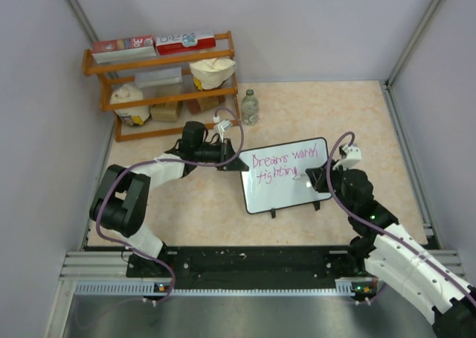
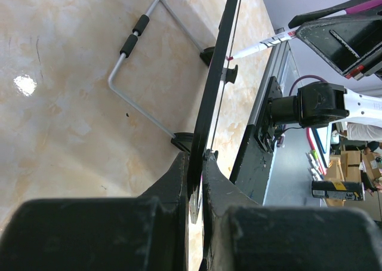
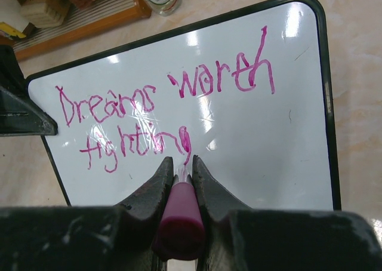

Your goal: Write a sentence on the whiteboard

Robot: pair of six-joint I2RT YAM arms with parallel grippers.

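The left pincer (image 1: 236, 161) grips the whiteboard (image 1: 290, 196) by its left edge, likely steadying it tilted mid-table (image 1: 201, 204). The right pincer (image 3: 179, 165), closed on a pink marker (image 3: 179, 223), holds its tip by "fighting"; the sentence (image 3: 137, 142) lacks "for". Behind, a wooden shelf (image 1: 178, 129) holds boxes (image 1: 156, 42) and bags (image 1: 212, 71); 1 bottle (image 1: 250, 107) stands beside it.

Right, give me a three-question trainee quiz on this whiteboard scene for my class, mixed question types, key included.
1. True or false: the left gripper clamps the whiteboard's edge.
2. The marker in the right gripper has its tip at which word? A Dreams, B worth, C fighting.
3. Fill in: beside the wooden shelf stands a clear ____.
Key: 1 true; 2 C; 3 bottle.
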